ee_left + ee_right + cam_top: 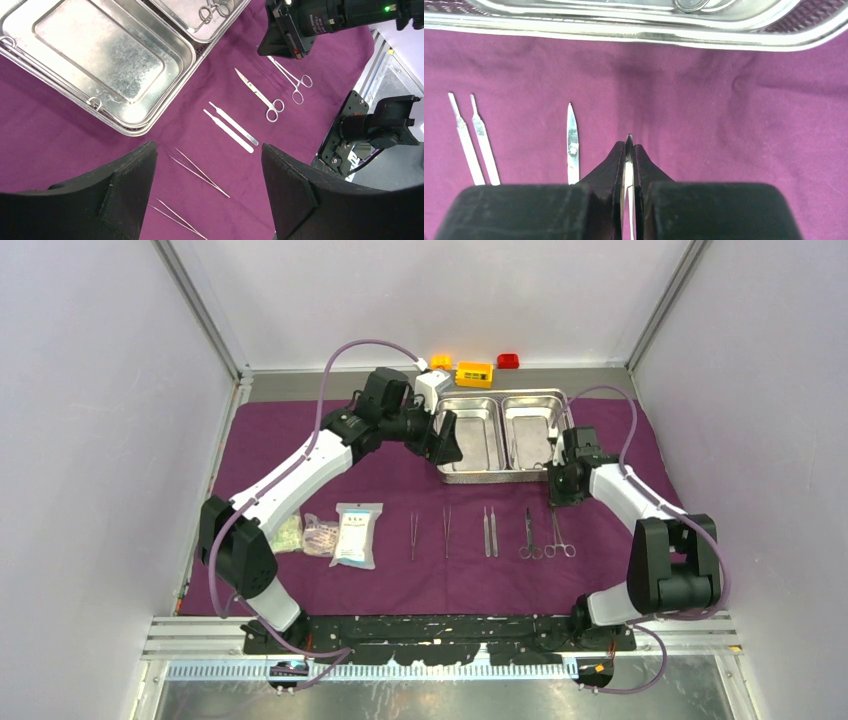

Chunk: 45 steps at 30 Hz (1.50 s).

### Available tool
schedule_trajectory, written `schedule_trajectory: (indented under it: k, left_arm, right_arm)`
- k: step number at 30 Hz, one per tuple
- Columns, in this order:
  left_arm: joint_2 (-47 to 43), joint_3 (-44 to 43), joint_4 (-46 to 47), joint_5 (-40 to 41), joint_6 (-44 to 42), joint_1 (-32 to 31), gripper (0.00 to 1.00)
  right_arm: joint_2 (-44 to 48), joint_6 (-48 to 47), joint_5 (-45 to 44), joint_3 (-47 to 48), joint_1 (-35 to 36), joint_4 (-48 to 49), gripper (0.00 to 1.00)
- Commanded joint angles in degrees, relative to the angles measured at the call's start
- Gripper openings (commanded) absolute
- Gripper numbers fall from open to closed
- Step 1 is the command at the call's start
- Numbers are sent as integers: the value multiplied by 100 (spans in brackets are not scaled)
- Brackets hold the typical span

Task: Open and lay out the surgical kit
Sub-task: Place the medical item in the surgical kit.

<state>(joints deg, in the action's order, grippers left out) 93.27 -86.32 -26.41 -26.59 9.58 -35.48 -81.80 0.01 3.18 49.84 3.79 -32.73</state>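
The dark-purple cloth [400,480] lies spread on the table. On its far side stands the steel tray [500,400], and one clamp [214,10] lies in its right compartment. Near the front, in a row, lie two tweezers [413,536] [447,532], two flat steel handles [489,532], scissors [528,535] and a clamp [558,537]. Clear packets [357,535] lie to their left. My right gripper [557,490] is shut on that clamp's tip [628,142], low over the cloth. By the tray's left end hangs my left gripper [445,437], open and holding nothing.
Yellow [441,361], orange [474,373] and red [508,360] toy bricks sit behind the tray, beyond the cloth. White walls close in both sides and the back. The arms' base plate [440,635] runs along the near edge.
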Motion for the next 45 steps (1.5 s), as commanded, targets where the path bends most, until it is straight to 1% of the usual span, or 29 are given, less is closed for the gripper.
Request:
schedule_trajectory:
  k: [1,10,36,38,45]
  left_arm:
    - [-235,29,219,-4,-75,37,78]
    - [-266,95,245,-12,-80,40,78]
    - [-222,81,341,-91,17,28,78]
    - [-229,89,347,-99,25,37,78]
    - [-235,81,349,-109,26,34,78]
  right_arm:
    - [-218,-113,-95,10,32,456,0]
    - [-521,-41,-176,28,34,663,0]
    - [-940,-85,-300,230,65,544,0]
    - [-1004,-80,-494,259,63,532,0]
    - [-1068,-71,-550,298,90,500,0]
